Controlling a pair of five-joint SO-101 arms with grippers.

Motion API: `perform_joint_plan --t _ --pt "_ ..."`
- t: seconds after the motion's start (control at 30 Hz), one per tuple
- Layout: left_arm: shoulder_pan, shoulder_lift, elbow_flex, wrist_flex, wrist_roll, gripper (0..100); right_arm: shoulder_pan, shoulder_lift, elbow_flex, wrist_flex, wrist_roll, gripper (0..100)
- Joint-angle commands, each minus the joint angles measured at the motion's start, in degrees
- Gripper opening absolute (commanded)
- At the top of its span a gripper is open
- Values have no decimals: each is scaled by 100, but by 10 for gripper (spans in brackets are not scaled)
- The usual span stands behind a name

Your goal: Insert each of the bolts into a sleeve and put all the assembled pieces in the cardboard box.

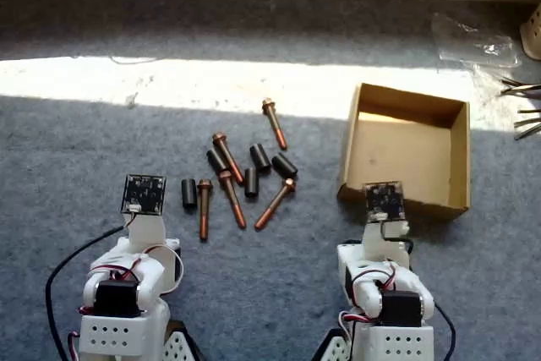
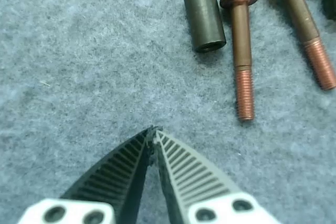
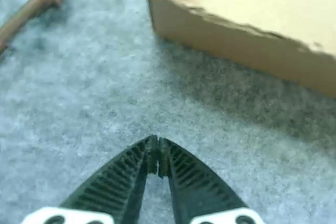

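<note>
Closed and empty, the left hand [image 2: 153,130] and right hand [image 3: 157,141] sit low in the frame, apparently awaiting a start, since copper-coloured threaded bolts [image 1: 230,197] and short black cylindrical sleeves [image 1: 259,158] lie scattered unassembled at centre, left of the empty brown cardboard box [image 1: 404,101].

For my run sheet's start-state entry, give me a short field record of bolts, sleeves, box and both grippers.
bolts: five, loose on the carpet, none in a sleeve
sleeves: five, black, loose among the bolts
cardboard box: open, no pieces seen inside
left gripper: shut, holding nothing
right gripper: shut, holding nothing, near the box
</note>
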Motion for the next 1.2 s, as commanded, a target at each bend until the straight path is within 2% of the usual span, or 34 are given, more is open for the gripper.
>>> perform_joint_plan --t 0.0,0.1,0.2,0.27,0.43,0.6,0.7,0.87,1.0,1.17 --pt "-31 -57 119 -185 -53 7 -374 -40 673 -127 1108 5" --pt "-22 -57 119 -334 -70 7 -725 -40 673 -127 1565 5" --pt "-22 -57 119 -325 -563 6 -936 -40 673 -92 1846 5" --pt "-22 -57 119 -316 -835 6 -1095 -40 673 -119 1829 5" --pt "-22 -57 119 -431 -589 6 -1235 -40 673 -127 1837 5" --pt "-48 -57 110 -712 -1459 6 -1437 -40 681 -136 1846 5" --pt "-66 -57 4 -800 -1556 7 -1534 -48 681 -215 1820 5" --pt "-57 -13 -945 -765 -1618 8 -1138 -48 409 -259 1837 5" --pt "-31 136 -1807 -642 -2198 51 -593 -4 -488 -207 1846 6" --pt "-57 927 -2756 -545 -2233 91 -286 4 -1754 277 1820 6"
